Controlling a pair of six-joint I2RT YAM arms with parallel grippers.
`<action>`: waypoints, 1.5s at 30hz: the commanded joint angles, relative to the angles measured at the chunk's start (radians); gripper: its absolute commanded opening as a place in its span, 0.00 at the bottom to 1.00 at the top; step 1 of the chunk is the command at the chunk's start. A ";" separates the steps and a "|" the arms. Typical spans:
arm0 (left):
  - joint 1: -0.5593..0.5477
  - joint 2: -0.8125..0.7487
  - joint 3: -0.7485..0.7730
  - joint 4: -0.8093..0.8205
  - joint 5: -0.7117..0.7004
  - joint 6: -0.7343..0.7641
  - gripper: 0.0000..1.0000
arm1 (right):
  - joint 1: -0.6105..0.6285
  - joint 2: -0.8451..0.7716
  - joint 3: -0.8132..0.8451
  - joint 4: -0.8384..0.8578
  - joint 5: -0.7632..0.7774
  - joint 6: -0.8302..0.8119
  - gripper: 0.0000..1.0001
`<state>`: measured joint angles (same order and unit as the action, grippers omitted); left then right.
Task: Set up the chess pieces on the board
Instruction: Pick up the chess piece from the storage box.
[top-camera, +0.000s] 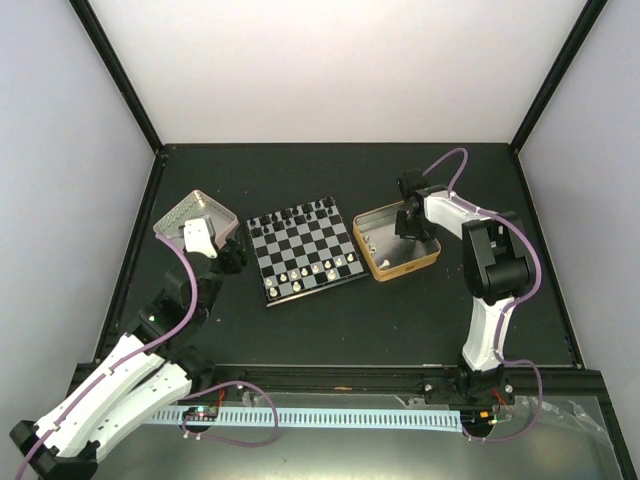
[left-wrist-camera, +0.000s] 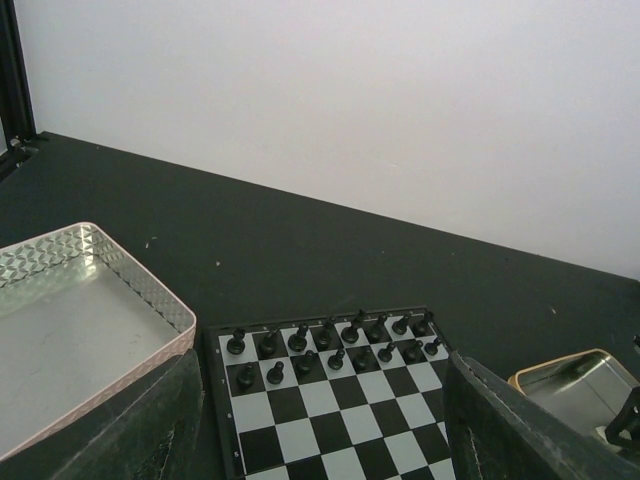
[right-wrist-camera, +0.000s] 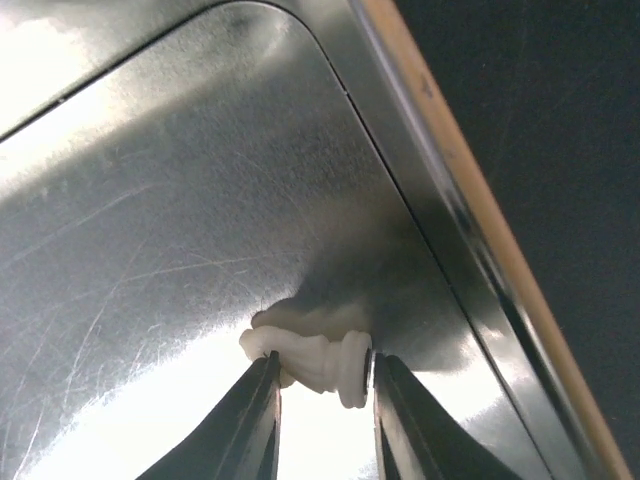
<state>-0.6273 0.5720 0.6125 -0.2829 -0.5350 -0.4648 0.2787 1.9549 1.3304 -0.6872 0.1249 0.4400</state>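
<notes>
The board (top-camera: 303, 250) lies mid-table, with black chess pieces (top-camera: 295, 215) on its two far rows and white ones (top-camera: 315, 270) along its near rows. In the left wrist view the black pieces (left-wrist-camera: 330, 345) fill the far rows of the board (left-wrist-camera: 330, 420). My left gripper (top-camera: 235, 255) hovers open at the board's left edge, and nothing sits between its jaws (left-wrist-camera: 320, 400). My right gripper (top-camera: 408, 225) reaches down into the gold-rimmed tin (top-camera: 375, 265). There its jaws (right-wrist-camera: 325, 375) are apart above a white chess piece (right-wrist-camera: 315, 355) lying on its side on the tin's floor.
A pale silver-pink tin (top-camera: 185, 212) stands left of the board, just behind the left gripper, and its patterned wall (left-wrist-camera: 150, 285) shows in the left wrist view. The gold tin's rim (right-wrist-camera: 470, 200) runs close to the right of the piece under the right gripper. Black frame posts edge the table.
</notes>
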 joint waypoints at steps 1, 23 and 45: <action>0.010 0.009 0.021 0.018 -0.007 0.014 0.67 | -0.008 0.034 0.023 -0.015 0.011 -0.020 0.29; 0.012 0.027 0.021 0.023 -0.003 0.015 0.67 | -0.005 0.001 0.032 0.022 -0.203 -0.229 0.32; 0.012 0.040 0.023 0.028 0.010 0.014 0.67 | -0.002 0.041 0.045 0.093 -0.214 -0.417 0.42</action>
<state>-0.6220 0.6086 0.6128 -0.2798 -0.5335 -0.4641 0.2790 1.9785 1.3483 -0.6495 -0.0818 0.0891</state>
